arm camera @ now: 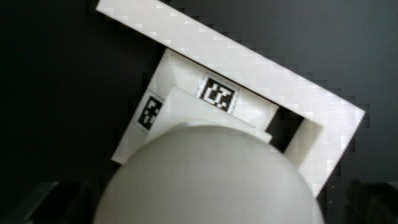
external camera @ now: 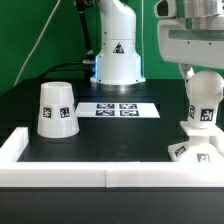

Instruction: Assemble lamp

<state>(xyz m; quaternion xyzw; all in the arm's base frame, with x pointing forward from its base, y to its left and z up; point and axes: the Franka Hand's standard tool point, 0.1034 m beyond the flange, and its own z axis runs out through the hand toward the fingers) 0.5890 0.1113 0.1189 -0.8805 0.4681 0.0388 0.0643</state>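
Gripper (external camera: 196,72): hangs at the exterior view's right, directly over the bulb (external camera: 203,98), with one pale finger (external camera: 187,71) showing beside the bulb's crown; it is released, not clenched. Bulb: white, rounded, tagged, upright on the base (external camera: 192,151). In the wrist view the bulb (arm camera: 201,178) fills the near field, and the base (arm camera: 214,100) lies beneath it with two tags visible. Base: raised, angular, tucked into the corner of the white rail (external camera: 100,180), touching it. Shade (external camera: 57,108): tapered cup, standing mouth down on the black table (external camera: 120,135), well apart at the exterior view's left. Marker board (external camera: 118,109): flat on the table between shade and bulb, in front of the pedestal (external camera: 118,60).
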